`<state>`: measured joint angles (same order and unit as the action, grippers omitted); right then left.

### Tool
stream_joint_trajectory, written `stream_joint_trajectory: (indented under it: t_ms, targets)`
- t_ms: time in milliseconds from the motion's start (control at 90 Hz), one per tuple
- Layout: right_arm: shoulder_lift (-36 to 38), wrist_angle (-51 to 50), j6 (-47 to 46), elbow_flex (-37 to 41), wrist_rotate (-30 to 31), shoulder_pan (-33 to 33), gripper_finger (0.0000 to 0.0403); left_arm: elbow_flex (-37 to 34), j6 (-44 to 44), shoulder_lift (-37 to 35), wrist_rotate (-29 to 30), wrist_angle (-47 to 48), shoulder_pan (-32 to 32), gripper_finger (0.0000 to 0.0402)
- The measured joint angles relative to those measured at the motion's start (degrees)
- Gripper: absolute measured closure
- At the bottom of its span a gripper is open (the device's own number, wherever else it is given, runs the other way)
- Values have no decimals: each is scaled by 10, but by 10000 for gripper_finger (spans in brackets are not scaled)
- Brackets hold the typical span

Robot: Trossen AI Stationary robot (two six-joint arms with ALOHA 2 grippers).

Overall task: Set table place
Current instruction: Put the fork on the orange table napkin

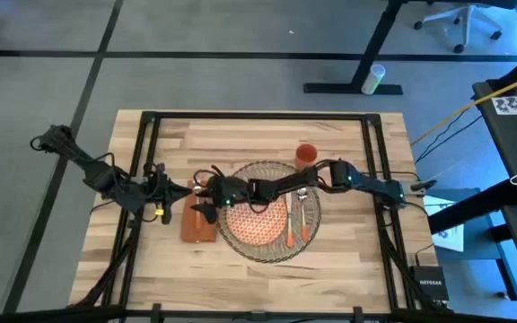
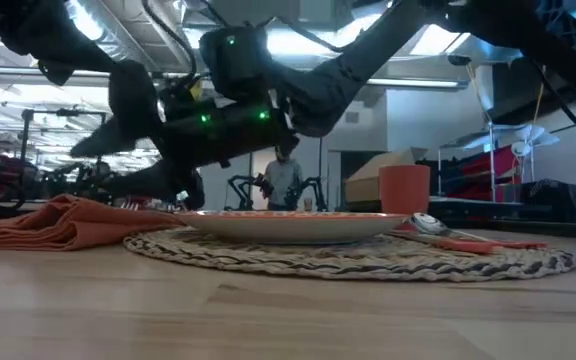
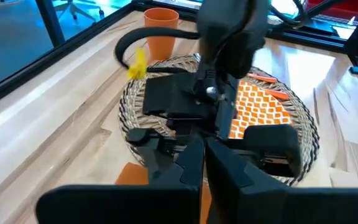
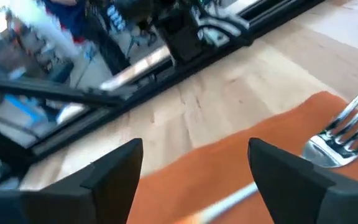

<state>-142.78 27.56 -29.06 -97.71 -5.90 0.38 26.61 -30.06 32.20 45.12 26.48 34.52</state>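
Plate (image 1: 260, 218), orange with a white pattern, sits on the round woven placemat (image 1: 263, 247) near the middle of the table (image 1: 240, 139). A spoon (image 1: 289, 229) and a knife (image 1: 303, 220) with orange handles lie on the placemat's right part, beside the plate. An orange cup (image 1: 306, 153) stands just past the placemat's far edge. To the left of the placemat lies the rust-orange napkin (image 1: 198, 225), and the right wrist view shows a fork (image 4: 347, 134) resting on it.

The right arm reaches across the plate, and the right tool (image 1: 209, 191) hangs over the napkin with its fingers (image 4: 114, 168) spread wide and nothing between them. The left tool (image 1: 183, 189) waits just to the left of the napkin, pointing toward the right arm; in the left wrist view its fingers (image 3: 194, 165) stand close together, holding nothing.
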Motion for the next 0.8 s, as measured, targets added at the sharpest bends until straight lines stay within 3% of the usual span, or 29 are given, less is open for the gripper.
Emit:
stream_joint_trajectory:
  t_ms: [122, 211, 489, 678, 800]
  targets:
    - [1, -27, 48, 0, -46, -16, 144, 0, -8, 3, 0, 7, 0, 402]
    - [10, -56, 87, 0, -83, -30, 181, 0, -30, 8, 0, 24, 0, 402]
    - [82, -224, 297, -1, -102, -78, 386, 0, -60, 33, 0, 44, 0, 402]
    - [86, -320, 376, -33, -28, -100, 398, 0, -79, 35, 31, 55, -4, 402]
    - [93, -340, 417, -33, 18, -99, 400, 0, -137, 35, 30, 117, -29, 402]
